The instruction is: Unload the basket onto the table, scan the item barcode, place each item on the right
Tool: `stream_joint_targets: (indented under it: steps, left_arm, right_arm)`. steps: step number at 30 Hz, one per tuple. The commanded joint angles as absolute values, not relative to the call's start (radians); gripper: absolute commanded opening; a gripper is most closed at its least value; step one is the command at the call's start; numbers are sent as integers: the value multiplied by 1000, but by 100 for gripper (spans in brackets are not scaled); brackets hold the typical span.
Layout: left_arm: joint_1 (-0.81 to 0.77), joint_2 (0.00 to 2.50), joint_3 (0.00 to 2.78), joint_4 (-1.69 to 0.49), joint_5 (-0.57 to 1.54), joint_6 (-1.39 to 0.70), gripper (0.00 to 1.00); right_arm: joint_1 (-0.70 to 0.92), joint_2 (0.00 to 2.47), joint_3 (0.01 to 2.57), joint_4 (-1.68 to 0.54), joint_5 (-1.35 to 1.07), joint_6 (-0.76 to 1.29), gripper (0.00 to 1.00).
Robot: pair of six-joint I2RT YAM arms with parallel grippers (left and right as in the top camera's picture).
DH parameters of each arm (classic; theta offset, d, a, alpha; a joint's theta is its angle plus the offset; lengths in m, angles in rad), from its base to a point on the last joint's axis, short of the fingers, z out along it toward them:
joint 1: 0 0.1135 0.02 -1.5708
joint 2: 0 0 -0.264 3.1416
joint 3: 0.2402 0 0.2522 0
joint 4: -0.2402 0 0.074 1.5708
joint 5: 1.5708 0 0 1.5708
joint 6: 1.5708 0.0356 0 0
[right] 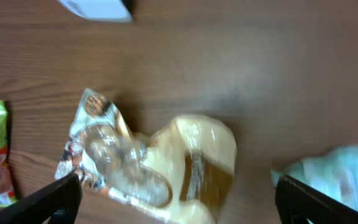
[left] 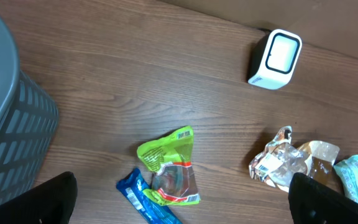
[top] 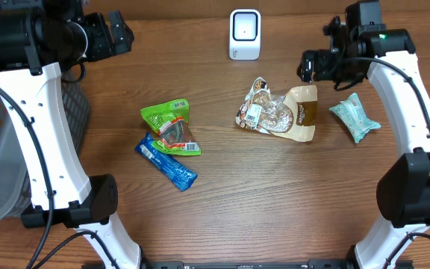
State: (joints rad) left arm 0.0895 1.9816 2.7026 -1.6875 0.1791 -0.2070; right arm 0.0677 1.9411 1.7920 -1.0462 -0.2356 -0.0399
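Right of centre on the worktop (top: pixel 222 217): snack bag (top: pixel 278 112), clear front and tan back, lying crumpled and flat, held by nothing. A white label (top: pixel 254 113) faces up near its left end; whether it bears the barcode is too small to tell. White scanner (top: pixel 245 33) stands at the far edge, well apart from the bag.

Right gripper (top: pixel 310 67) hangs over the bag's far right corner, spread wide and empty; the wrist view shows both fingers clear of the wrapper. Teal packet (top: pixel 355 117) near the bag's right side, not touching.

Green packet (top: pixel 172 127) and blue bar (top: pixel 166 162) left of centre, close together. Grey basket (top: pixel 6 149) at the left edge. Left gripper (top: pixel 114 36) up at the far left, also spread wide, carrying nothing.

Judgement: pickup stage, scan not begun. Next move calls for a descent onto a firm edge of the bag, closing without covering the label, then lifting and turning that label toward the scanner. Crinkly film may slip or fold over the code
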Motion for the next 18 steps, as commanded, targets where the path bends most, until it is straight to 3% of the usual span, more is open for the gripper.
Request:
stream_joint_targets:
  steps: [1, 8, 18]
  left_arm:
    - [91, 1990, 2703, -1687, 173, -202, 99]
    - [91, 1990, 2703, -1687, 173, -202, 100]
    - [91, 1990, 2703, -1687, 173, -202, 100]
  right_arm:
    - [84, 1998, 1788, -987, -377, -279, 100]
    - [107, 2158, 1788, -983, -411, -453, 100]
    - [108, 2263, 1767, -1208, -479, -633, 100]
